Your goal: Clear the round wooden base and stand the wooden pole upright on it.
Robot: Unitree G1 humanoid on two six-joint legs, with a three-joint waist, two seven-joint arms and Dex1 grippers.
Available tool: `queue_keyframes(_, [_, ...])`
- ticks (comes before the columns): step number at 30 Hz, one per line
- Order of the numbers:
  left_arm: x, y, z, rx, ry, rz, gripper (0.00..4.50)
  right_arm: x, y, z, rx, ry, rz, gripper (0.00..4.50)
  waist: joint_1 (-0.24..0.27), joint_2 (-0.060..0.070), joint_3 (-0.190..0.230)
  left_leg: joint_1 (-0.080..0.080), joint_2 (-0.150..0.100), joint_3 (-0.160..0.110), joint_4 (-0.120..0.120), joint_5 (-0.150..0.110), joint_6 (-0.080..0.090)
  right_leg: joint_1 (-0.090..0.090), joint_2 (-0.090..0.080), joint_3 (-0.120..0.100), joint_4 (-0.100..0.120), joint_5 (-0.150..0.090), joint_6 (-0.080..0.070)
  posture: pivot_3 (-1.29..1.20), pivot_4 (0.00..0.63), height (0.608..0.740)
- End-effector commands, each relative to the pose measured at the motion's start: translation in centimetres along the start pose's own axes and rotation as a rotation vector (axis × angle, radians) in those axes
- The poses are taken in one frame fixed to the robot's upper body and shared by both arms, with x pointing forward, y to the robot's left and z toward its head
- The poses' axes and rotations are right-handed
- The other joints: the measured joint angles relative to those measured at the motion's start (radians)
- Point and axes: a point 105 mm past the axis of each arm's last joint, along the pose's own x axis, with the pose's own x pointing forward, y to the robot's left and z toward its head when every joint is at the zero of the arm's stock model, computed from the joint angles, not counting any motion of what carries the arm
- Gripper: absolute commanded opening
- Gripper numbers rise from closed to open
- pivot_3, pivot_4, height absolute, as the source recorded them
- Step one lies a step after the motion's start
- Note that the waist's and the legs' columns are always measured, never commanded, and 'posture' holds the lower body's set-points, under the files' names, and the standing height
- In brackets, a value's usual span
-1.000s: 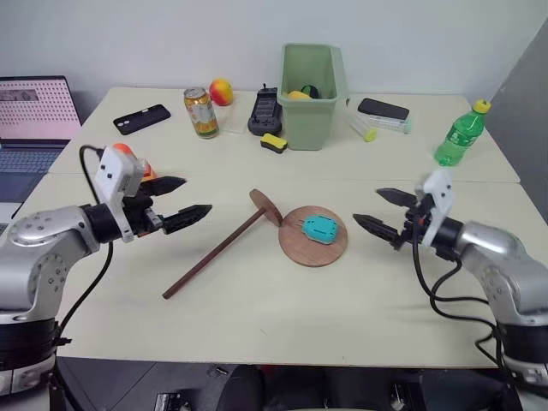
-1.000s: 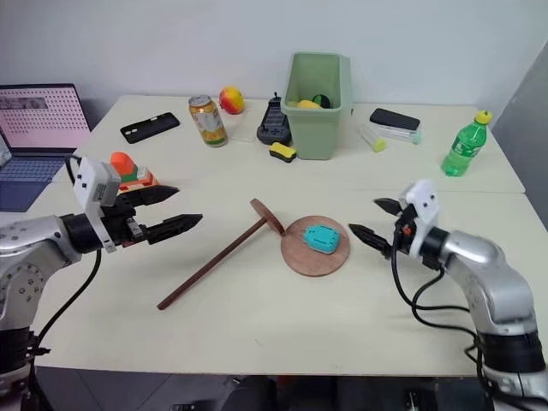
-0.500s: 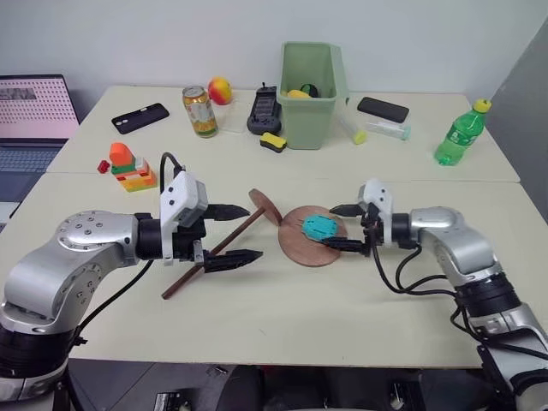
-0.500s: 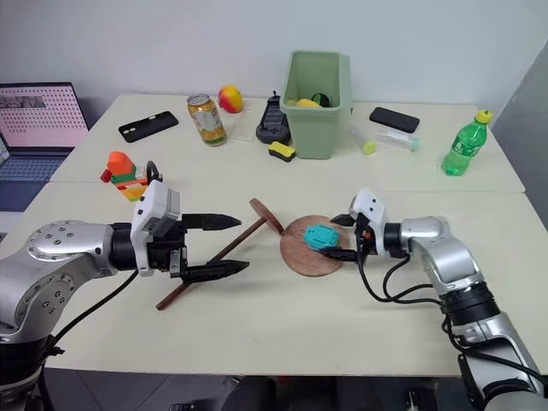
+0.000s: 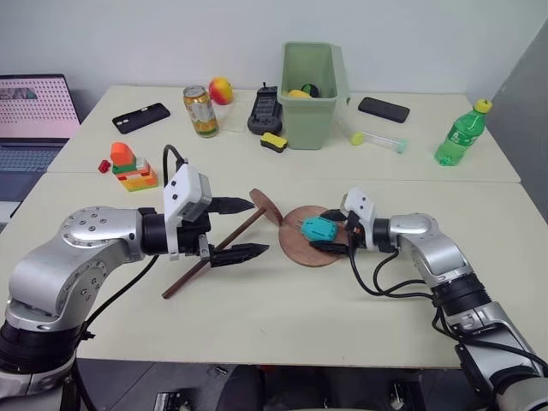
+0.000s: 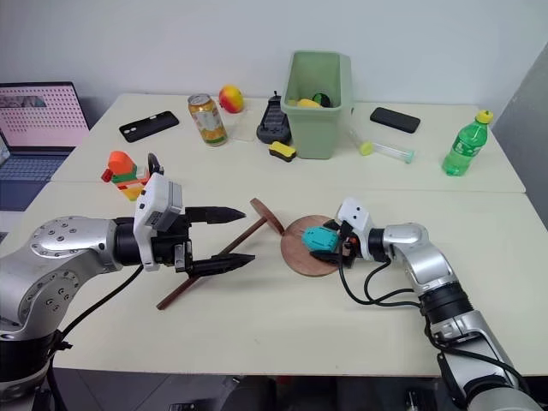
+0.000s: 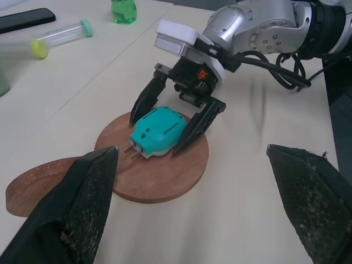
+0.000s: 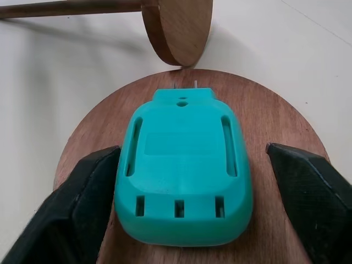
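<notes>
Teal plastic charger (image 5: 318, 228) lay on the round wooden base (image 5: 301, 249), and the right pincer (image 5: 328, 231) had come in over the last second from well off to the right side of the table (image 5: 282, 325) to straddle it. In the left wrist view its two black fingers (image 7: 144, 102) flanked the charger, tips down on the base; in the right wrist view a gap showed between each finger and the charger's sides, so the fingers were narrowing but had not yet pinched it.

Meanwhile the left pincer (image 5: 238, 229) had swung from near the toy blocks (image 5: 130, 167) toward the middle of the table and hung fully spread over the wooden pole (image 5: 214, 253), one finger on each side of the rod, apart from it. The pole lay flat and slanted on the table, its end disc (image 5: 266, 206) tipped on edge just beside the base.

By my reading, both arms were now staged: the right one was about to grip and carry off the charger, which would clear the base, and the left was waiting to take the pole. Neither step of the task was done yet.
</notes>
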Motion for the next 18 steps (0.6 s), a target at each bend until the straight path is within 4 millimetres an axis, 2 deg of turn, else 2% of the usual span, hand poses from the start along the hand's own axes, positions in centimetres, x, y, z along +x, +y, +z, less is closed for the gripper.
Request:
queue_keyframes(1, [0.0,-0.4,1.2,0.03,-0.036,-0.016,4.5,-0.7,-0.5,1.9,-0.031,-0.067,-0.01,3.28,0.0,0.0,0.0,0.0,0.0,0.0,0.0,0.0,0.0,0.0,0.0,0.0,0.0,0.0,0.0,0.0,0.15,0.74])
queue_keyframes(3, [0.0,-0.3,1.2,0.029,-0.034,-0.014,4.5,-0.9,-0.4,2.2,-0.03,-0.074,-0.006,2.81,0.0,0.0,0.0,0.0,0.0,0.0,0.0,0.0,0.0,0.0,0.0,0.0,0.0,0.0,0.0,0.0,0.15,0.74])
queue_keyframes(6, [0.0,-0.2,1.1,0.029,-0.032,-0.008,4.5,-1.5,-0.7,3.0,-0.018,-0.105,-0.018,2.75,0.0,0.0,0.0,0.0,0.0,0.0,0.0,0.0,0.0,0.0,0.0,0.0,0.0,0.0,0.0,0.0,0.15,0.74])
queue_keyframes(7, [0.0,-0.1,1.1,0.029,-0.032,-0.007,4.5,-1.8,-1.3,3.5,0.015,-0.133,-0.047,2.75,0.0,0.0,0.0,0.0,0.0,0.0,0.0,0.0,0.0,0.0,0.0,0.0,0.0,0.0,0.0,0.0,0.15,0.74])
queue_keyframes(10, [0.0,0.1,1.1,0.033,-0.033,-0.001,4.5,-3.1,-5.2,4.8,0.116,-0.215,-0.238,2.75,0.0,0.0,0.0,0.0,0.0,0.0,0.0,0.0,0.0,0.0,0.0,0.0,0.0,0.0,0.0,0.0,0.15,0.74])
queue_keyframes(14, [0.1,0.3,1.3,0.039,-0.04,0.0,4.5,-6.2,-12.2,4.1,0.189,-0.199,-0.667,2.75,-0.001,0.0,0.0,0.0,0.0,0.001,0.001,0.0,0.0,0.0,0.0,0.0,0.001,0.0,0.0,0.0,0.15,0.74])
queue_keyframes(16, [0.3,0.3,1.4,0.041,-0.044,-0.002,4.5,-7.3,-14.1,3.3,0.218,-0.169,-0.795,2.75,0.001,0.0,0.0,0.0,-0.001,0.002,0.001,0.0,0.0,-0.001,0.0,0.0,0.001,0.0,0.0,0.0,0.15,0.74])
queue_keyframes(18, [0.4,0.5,1.5,0.049,-0.046,0.0,4.5,-7.5,-15.0,2.4,0.24,-0.124,-0.851,2.75,0.0,0.0,0.0,-0.001,0.0,0.002,0.0,0.0,-0.001,-0.001,-0.001,0.001,-0.001,0.0,0.0,0.0,0.15,0.74])
